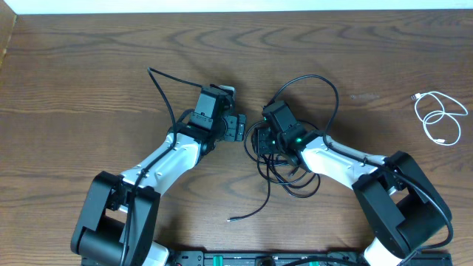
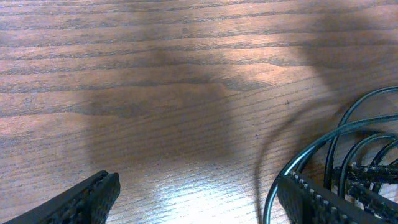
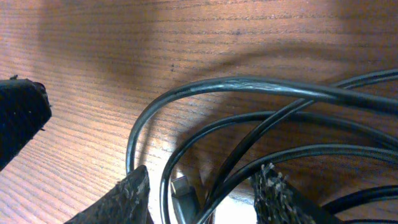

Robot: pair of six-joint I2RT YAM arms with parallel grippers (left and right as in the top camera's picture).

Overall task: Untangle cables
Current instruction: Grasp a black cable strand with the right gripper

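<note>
Straddling the black cables (image 3: pixel 249 84), right end effector (image 3: pixel 204 177) stands half-spread; left end effector (image 2: pixel 199 183) gapes wide just beside

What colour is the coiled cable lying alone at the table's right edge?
White cable, clearest in the overhead view.

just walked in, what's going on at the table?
Two arms are working on a tangle of black cables in the middle of the table. The right gripper is down in the tangle with several strands running between its fingers; whether it is clamping them is unclear. The left gripper is open and empty just beside the pile, with loops lying by one finger. The white cable lies coiled on its own at the far right. The black ones are not yet separated.
</note>
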